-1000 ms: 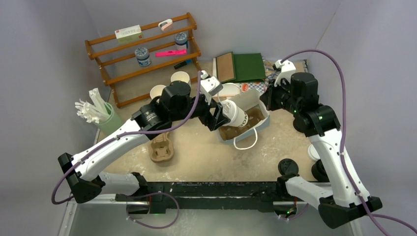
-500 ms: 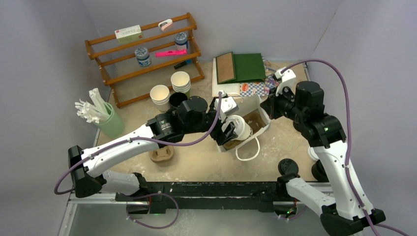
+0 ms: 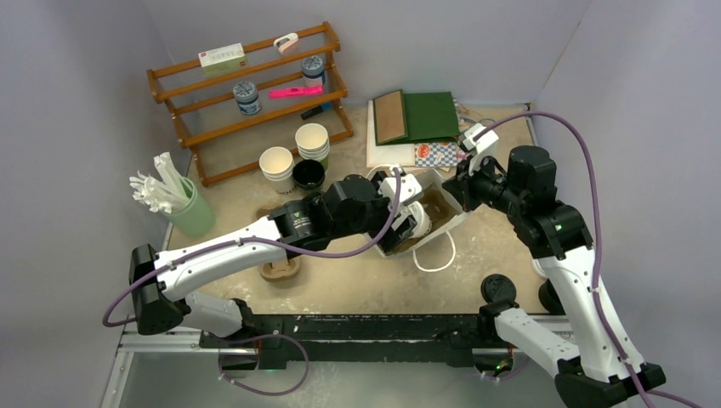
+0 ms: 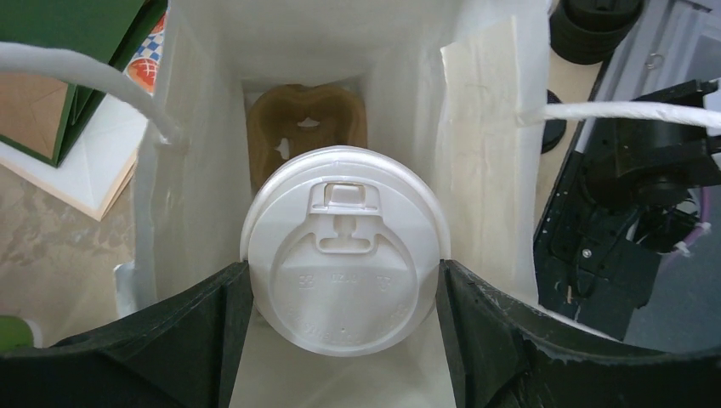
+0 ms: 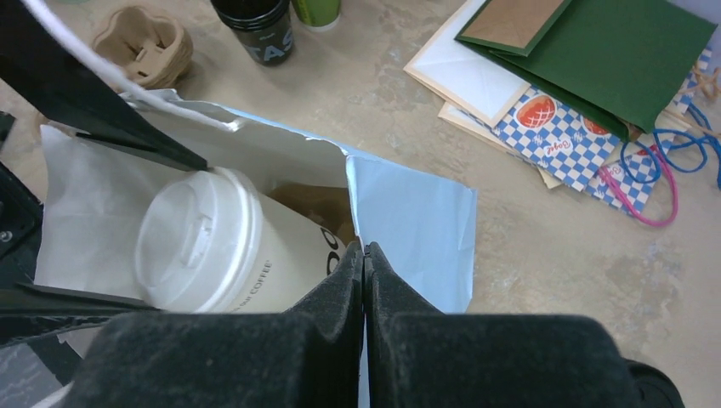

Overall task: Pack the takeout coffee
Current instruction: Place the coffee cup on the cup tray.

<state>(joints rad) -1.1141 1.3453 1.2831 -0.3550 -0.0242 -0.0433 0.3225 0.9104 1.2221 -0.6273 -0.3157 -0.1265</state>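
Observation:
A cream-white takeout coffee cup with a white lid [image 4: 344,246] sits between the two black fingers of my left gripper [image 4: 344,279], which is shut on its sides. The cup [image 5: 200,242] hangs tilted inside the mouth of a white paper bag [image 4: 195,170]. A brown pulp carrier [image 4: 306,127] lies at the bottom of the bag. My right gripper [image 5: 364,253] is shut on the bag's rim [image 5: 417,221], holding it apart. In the top view the left gripper [image 3: 405,226] reaches into the bag [image 3: 455,208] from the left. A black cup [image 3: 308,174] stands on the table behind.
Stacked lidless cream cups [image 3: 312,140] stand near a wooden shelf [image 3: 246,93]. A second carrier [image 3: 279,266] lies on the table at left, with a green holder of sticks [image 3: 191,212] beyond it. Flat bags and papers [image 3: 421,119] lie behind the bag.
My left arm has carried the cream cup rightward and down into the bag's mouth. The right gripper has shifted left a little with the bag's rim still pinched.

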